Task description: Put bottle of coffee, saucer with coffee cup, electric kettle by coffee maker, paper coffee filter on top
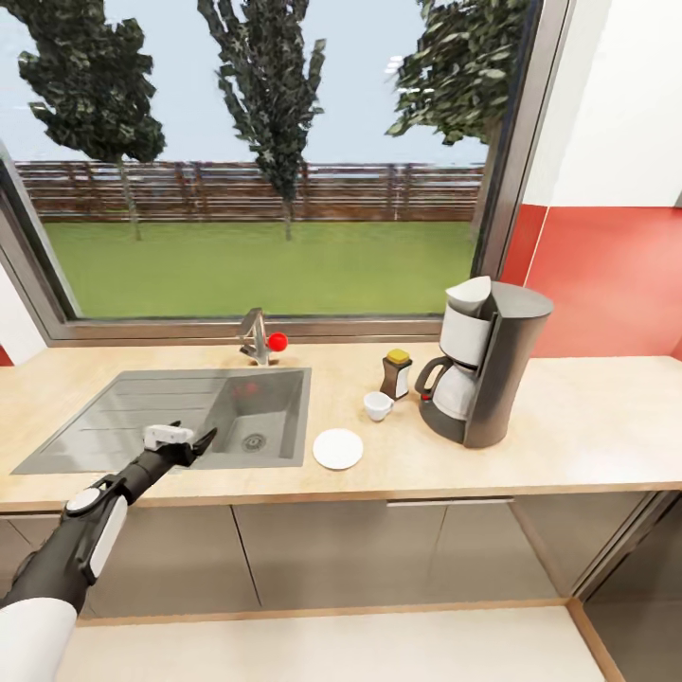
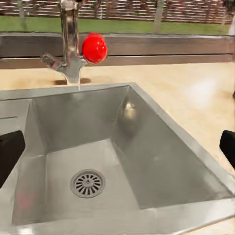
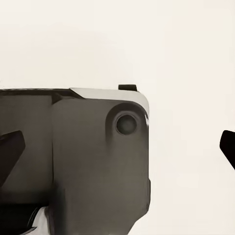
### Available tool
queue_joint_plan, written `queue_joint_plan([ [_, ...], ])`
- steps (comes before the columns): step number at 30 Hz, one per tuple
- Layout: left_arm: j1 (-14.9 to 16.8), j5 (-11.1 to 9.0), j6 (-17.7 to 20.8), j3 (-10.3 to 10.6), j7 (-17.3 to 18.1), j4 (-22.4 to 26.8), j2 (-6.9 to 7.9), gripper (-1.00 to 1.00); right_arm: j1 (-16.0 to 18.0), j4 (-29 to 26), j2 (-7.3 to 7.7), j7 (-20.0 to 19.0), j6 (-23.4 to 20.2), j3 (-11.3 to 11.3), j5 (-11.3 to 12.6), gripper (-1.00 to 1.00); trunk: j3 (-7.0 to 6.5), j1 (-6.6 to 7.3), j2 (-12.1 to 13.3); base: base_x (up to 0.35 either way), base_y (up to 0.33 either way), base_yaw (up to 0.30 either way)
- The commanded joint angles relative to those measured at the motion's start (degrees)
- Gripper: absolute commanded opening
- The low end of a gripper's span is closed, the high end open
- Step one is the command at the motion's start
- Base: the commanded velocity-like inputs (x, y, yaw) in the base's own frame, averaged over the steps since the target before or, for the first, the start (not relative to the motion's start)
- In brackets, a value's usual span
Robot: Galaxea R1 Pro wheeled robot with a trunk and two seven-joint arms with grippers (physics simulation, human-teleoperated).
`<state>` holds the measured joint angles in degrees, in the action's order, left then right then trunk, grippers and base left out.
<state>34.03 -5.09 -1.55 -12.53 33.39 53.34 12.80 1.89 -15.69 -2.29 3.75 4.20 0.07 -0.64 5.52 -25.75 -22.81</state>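
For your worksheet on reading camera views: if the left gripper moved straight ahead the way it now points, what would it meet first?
Most likely the sink basin, probably its floor near the drain. The left gripper is open and empty; depth is uncertain.

The left arm (image 1: 90, 530) is black with white panels, ending in a dark, white-topped end effector (image 1: 189, 440)

Coffee maker (image 1: 493, 365), bottle (image 1: 396, 373), cup (image 1: 378, 405), saucer (image 1: 338, 448) on countertop (image 1: 587, 426).

I see a pale, matt wood-grain counter (image 1: 587, 426) holding a brushed metal sink (image 2: 147, 161) with a soft sheen. The tap (image 2: 71, 44) looks like polished metal with a glossy red knob (image 2: 94, 49). The coffee maker (image 1: 502, 365) looks like matt grey plastic; the saucer (image 1: 338, 449) is smooth white.
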Motion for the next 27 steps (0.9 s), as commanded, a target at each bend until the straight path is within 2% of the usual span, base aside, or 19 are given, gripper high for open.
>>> queue_joint_plan([
  [1, 0.0, -0.3, 1.8, -0.1, 0.3, 2.0, 0.06, 1.0, 0.0, 0.0, -0.04, 0.2, 0.2, 0.0, -0.1, 1.0, 0.13, -0.03, -0.1, 0.0, 0.0, 0.0],
  [2, -0.1, -0.3, 2.9, -0.2, 0.3, 3.0, 0.11, 1.0, 0.0, 0.0, -0.03, 0.2, 0.2, 0.1, -0.1, 1.0, 0.13, -0.03, -0.1, 0.0, 0.0, 0.0],
  [4, -0.7, -0.3, 8.5, -0.2, 0.3, 6.9, 0.43, 1.0, 0.0, -0.1, -0.06, 0.2, 0.1, 0.2, -0.1, 1.0, 0.13, -0.03, -0.1, 0.0, 0.0, 0.0],
  [9, -1.9, -0.1, 18.4, -0.6, 0.2, 14.6, 0.77, 1.0, 0.0, -3.2, -0.08, 0.1, 0.0, 0.3, -0.2, 1.0, 0.13, -0.03, -0.1, 0.0, 0.0, 0.0],
  [12, -2.1, -0.1, 21.9, -0.8, 0.2, 16.4, 0.76, 1.0, 0.0, -6.3, -0.11, 0.0, -0.1, 0.4, -0.3, 1.0, 0.13, -0.03, -0.1, 0.0, 0.0, 0.0],
  [17, -2.2, 0.0, 27.8, -0.6, 0.2, 17.5, 0.67, 1.0, 0.0, -15.1, -0.6, -0.3, -0.2, 1.1, -0.3, 1.0, 0.13, -0.03, -0.1, 0.0, 0.0, 0.0],
  [20, -2.1, -0.1, 30.2, -0.9, 0.2, 17.6, 0.73, 1.0, 0.0, -19.5, -1.8, -0.4, -0.2, 5.4, -0.3, 1.0, 0.13, -0.03, -0.1, 0.0, 0.0, 0.0],
  [21, -2.1, -0.1, 30.9, -1.0, 0.1, 17.6, 0.76, 1.0, 0.0, -21.0, -2.55, -0.4, -0.2, 8.2, -0.3, 1.0, 0.13, -0.03, -0.1, 0.0, 0.0, 0.0],
  [22, -2.1, 0.0, 31.3, -1.1, 0.1, 17.7, 0.77, 1.0, 0.0, -21.8, -2.9, -0.4, -0.2, 9.7, -0.3, 1.0, 0.13, -0.03, -0.1, 0.0, 0.0, 0.0],
  [24, -2.1, -0.1, 33.4, -1.2, 0.2, 17.8, 0.8, 1.0, 0.0, -25.1, -4.09, -0.4, -0.2, 15.7, -0.2, 1.0, 0.13, -0.03, -0.1, 0.0, 0.0, 0.0],
  [25, -2.1, -0.1, 34.1, -1.3, 0.2, 17.8, 0.81, 1.0, 0.0, -26.0, -4.31, -0.4, -0.2, 17.1, -0.2, 1.0, 0.13, -0.03, -0.1, 0.0, 0.0, 0.0],
  [27, -2.1, -0.1, 36.9, -1.4, 0.2, 17.8, 0.96, 1.0, 0.0, -30.4, -5.22, -0.3, -0.3, 21.9, -0.1, 1.0, 0.13, -0.03, -0.1, 0.0, 0.0, 0.0],
])
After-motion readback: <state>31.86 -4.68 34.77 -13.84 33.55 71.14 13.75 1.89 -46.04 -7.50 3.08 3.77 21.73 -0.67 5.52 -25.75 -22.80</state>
